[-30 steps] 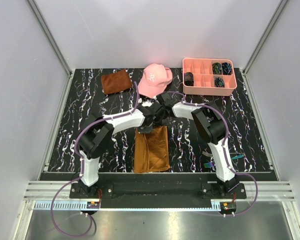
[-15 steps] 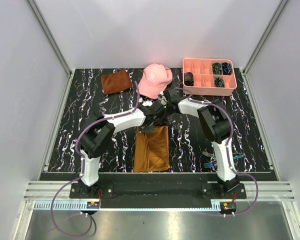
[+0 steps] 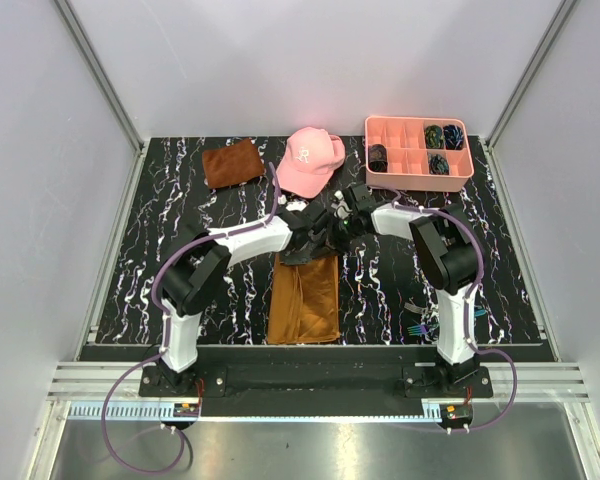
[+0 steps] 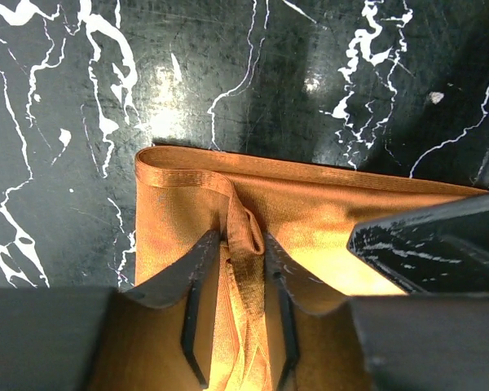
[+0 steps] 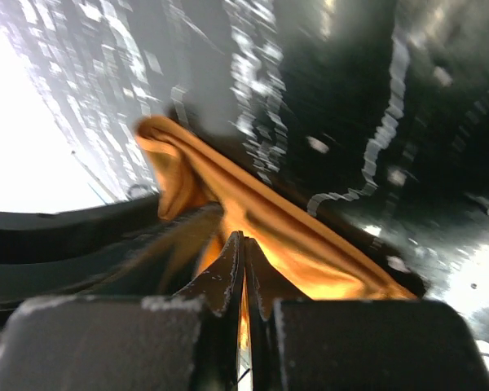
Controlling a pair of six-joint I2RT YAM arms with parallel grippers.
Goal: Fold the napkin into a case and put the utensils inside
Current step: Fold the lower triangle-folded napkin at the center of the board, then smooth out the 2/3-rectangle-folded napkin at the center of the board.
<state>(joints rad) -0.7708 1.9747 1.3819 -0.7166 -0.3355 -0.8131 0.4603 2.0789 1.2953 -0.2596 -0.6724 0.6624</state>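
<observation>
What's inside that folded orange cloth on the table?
No bulge shows in the napkin; the utensils lie outside it, on the table. Whatever sits between its folded layers is covered.

The surface is a black slab veined with white, like marble, and glossy; in the left wrist view a soft glare lies on it, and the right wrist view shows blurred bright streaks across it. Three plain pale grey walls close it in: a back wall, a left wall and a right wall; slanting aluminium posts mark the two rear corners. The light is even and diffuse, brightest on the back wall, with no hard shadows. Along the near edge run aluminium rails; below them lies a slotted white strip, then a brushed metal sheet.
</observation>
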